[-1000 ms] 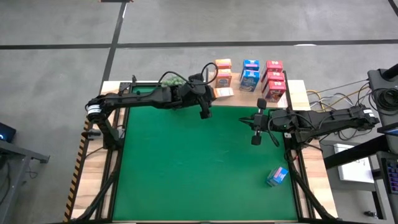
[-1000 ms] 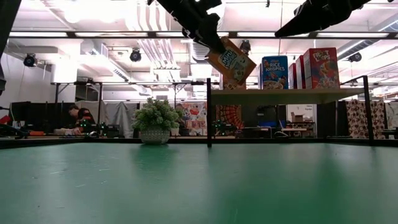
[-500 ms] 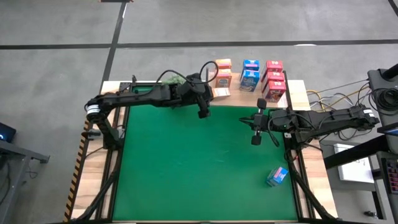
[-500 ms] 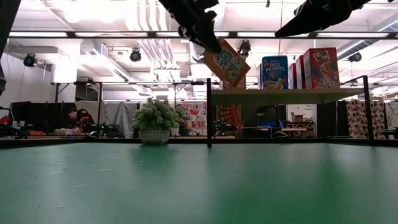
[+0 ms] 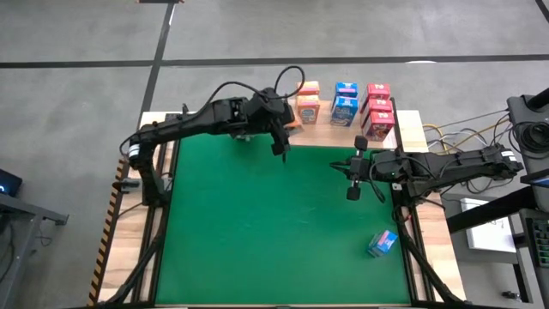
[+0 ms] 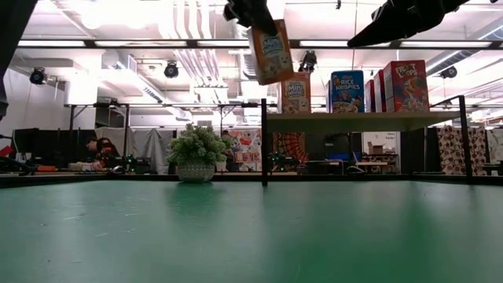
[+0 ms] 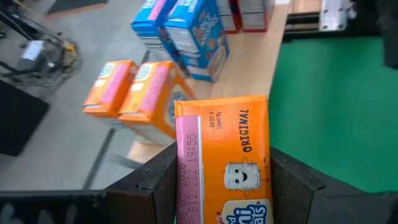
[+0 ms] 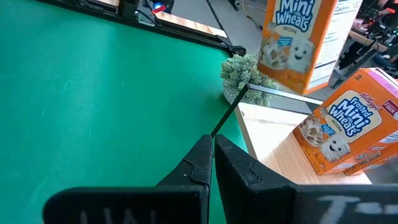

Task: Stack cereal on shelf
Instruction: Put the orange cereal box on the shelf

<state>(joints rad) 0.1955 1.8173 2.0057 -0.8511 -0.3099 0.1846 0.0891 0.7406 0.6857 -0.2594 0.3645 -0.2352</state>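
An orange box (image 6: pixel 269 52) is gripped by the left fingers (image 7: pixel 163 180) above the shelf (image 6: pixel 357 120); the right fingers (image 8: pixel 211 163) are closed, empty.

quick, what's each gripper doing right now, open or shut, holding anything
Left gripper: shut on an orange cereal box, held in the air near the shelf.
Right gripper: shut, holding nothing, above the green mat.
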